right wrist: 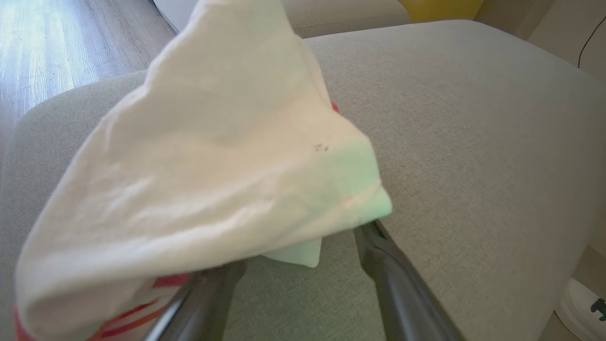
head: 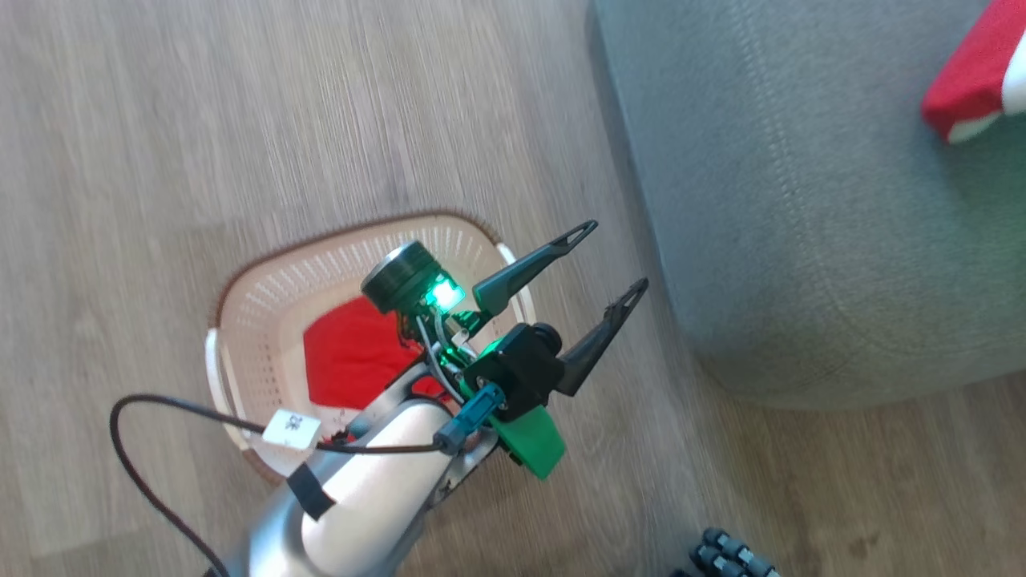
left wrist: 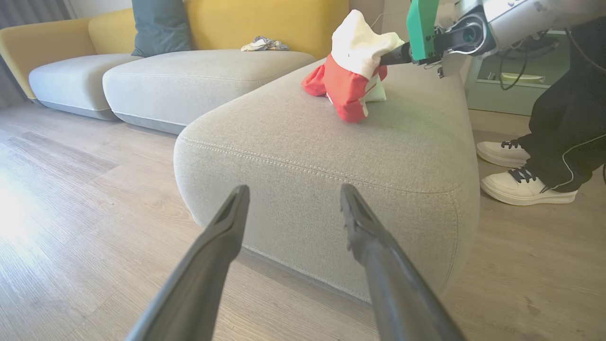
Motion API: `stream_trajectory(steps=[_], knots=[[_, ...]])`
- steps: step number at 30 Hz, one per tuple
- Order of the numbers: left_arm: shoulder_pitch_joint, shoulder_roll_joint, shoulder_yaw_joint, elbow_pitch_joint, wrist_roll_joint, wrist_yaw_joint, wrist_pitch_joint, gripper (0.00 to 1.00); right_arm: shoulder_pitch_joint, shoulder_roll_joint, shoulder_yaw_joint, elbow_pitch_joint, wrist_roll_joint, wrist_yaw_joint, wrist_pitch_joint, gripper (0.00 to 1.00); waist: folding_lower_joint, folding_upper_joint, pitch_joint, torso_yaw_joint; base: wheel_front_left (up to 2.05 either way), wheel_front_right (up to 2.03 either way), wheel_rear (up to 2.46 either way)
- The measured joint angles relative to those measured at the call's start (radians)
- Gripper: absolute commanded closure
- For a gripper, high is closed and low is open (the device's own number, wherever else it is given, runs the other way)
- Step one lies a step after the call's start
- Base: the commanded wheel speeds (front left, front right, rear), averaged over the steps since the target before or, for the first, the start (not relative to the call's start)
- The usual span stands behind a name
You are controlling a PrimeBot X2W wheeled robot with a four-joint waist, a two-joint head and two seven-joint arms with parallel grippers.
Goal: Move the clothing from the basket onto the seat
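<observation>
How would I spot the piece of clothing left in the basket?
On the wooden floor beside the big grey-green seat stands a cream basket with perforated walls. The clothing lies on its bottom. It shows plain bright red, unlike the red-and-white piece up on the seat.

Bright, soft daylight; glare on the floor (left wrist: 19,213); head view motion-blurred.

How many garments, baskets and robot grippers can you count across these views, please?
Garments: 2 (red garment in the basket; red-and-white garment on the seat)
Baskets: 1
Grippers: 2 (left gripper; right gripper)
Total: 5
</observation>
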Motion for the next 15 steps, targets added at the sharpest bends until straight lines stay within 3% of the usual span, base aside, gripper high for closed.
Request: stream_trajectory(steps=[8, 15], knots=[[0.067, -0.021, 0.024, -0.002, -0.008, 0.006, 0.0, 0.0, 0.021, 0.002, 0.051, -0.006, 0.0, 0.0, 0.001, 0.0, 0.0, 0.0, -0.115, 0.004, 0.0, 0.0, 0.0], [0.121, -0.033, 0.057, -0.011, -0.008, 0.012, 0.0, 0.0, 0.025, 0.001, 0.111, -0.099, 0.033, 0.0, 0.001, 0.0, 0.0, 0.0, -0.205, 0.017, 0.0, 0.0, 0.0]])
